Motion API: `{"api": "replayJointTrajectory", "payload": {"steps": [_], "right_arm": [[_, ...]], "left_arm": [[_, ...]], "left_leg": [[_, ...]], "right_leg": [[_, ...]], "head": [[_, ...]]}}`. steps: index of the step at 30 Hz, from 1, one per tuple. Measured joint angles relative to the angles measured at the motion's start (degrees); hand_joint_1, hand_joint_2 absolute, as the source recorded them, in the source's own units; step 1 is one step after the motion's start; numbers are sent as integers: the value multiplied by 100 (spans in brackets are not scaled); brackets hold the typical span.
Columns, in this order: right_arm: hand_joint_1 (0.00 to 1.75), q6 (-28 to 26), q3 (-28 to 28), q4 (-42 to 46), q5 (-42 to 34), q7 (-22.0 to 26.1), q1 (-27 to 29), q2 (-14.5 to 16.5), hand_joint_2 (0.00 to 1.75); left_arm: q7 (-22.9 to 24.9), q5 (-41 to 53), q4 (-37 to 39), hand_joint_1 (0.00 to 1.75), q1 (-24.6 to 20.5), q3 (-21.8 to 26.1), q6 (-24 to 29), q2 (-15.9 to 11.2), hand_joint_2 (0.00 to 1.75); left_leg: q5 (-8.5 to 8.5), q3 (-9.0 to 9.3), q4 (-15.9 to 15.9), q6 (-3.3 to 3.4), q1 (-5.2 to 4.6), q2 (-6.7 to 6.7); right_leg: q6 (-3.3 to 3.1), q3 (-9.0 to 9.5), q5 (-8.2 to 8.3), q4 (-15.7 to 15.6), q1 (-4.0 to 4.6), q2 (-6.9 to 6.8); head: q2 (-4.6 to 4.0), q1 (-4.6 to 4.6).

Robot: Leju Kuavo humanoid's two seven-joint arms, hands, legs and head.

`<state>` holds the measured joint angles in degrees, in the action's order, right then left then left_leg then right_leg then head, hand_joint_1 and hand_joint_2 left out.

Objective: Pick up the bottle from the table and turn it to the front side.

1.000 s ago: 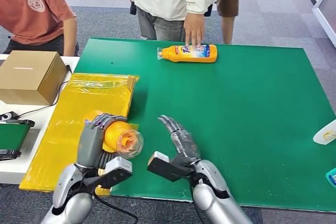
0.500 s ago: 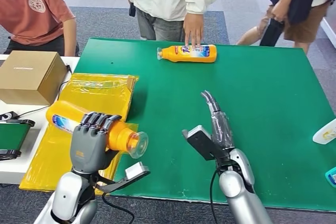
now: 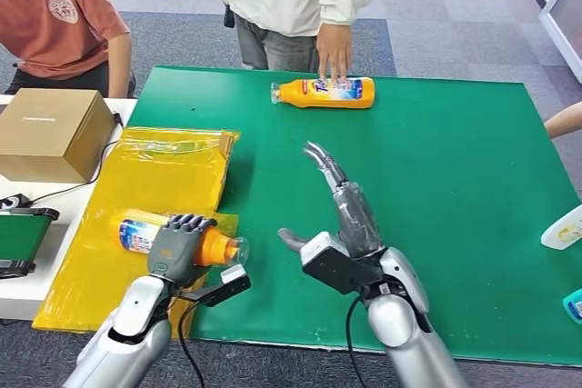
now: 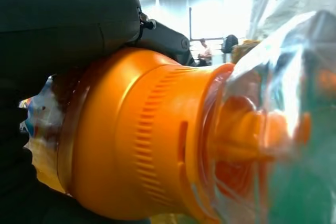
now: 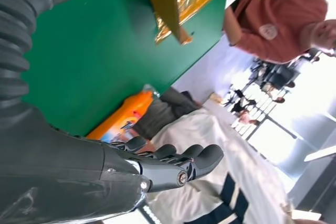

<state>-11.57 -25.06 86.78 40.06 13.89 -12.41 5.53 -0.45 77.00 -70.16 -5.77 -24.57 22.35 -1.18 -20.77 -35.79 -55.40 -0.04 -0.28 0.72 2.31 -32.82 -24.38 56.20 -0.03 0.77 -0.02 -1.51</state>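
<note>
Green worktop (image 3: 426, 215) fills most of the head view, grey carpet beyond it. Yellow plastic sheet (image 3: 157, 170) overlaps its left edge, with a cardboard box (image 3: 51, 132) at upper left on a white side table.

Left robot hand (image 3: 177, 247), lower left of frame, grips the bottle (image 3: 147, 232) around its orange shoulder near the neck. Bottle lies roughly horizontal over the yellow sheet, clear cap pointing right, label end pointing left. Left wrist view: the orange ribbed neck (image 4: 158, 135) is close up, dark fingers (image 4: 79, 19) wrapped over it.

Right robot hand (image 3: 343, 211), lower centre, holds nothing: fingers extended and close together, pointing up-frame over the bare green.

Second orange bottle (image 3: 324, 92) lies on its side at top centre of the worktop, cap to the left; a person's hand (image 3: 334, 50) rests its fingertips on it. Another person in a red shirt (image 3: 55, 15) is at upper left.
</note>
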Motion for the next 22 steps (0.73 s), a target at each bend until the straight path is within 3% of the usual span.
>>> {"api": "replayJointTrajectory", "payload": {"steps": [22], "right_arm": [[0,17,-159,-63,-1,-67,283,-22,175]], "left_arm": [[367,247,-240,0,540,351,202,48,175]], "left_leg": [[-1,0,0,0,1,0]], "right_leg": [[-1,1,0,0,1,0]], "head": [[1,1]]}}
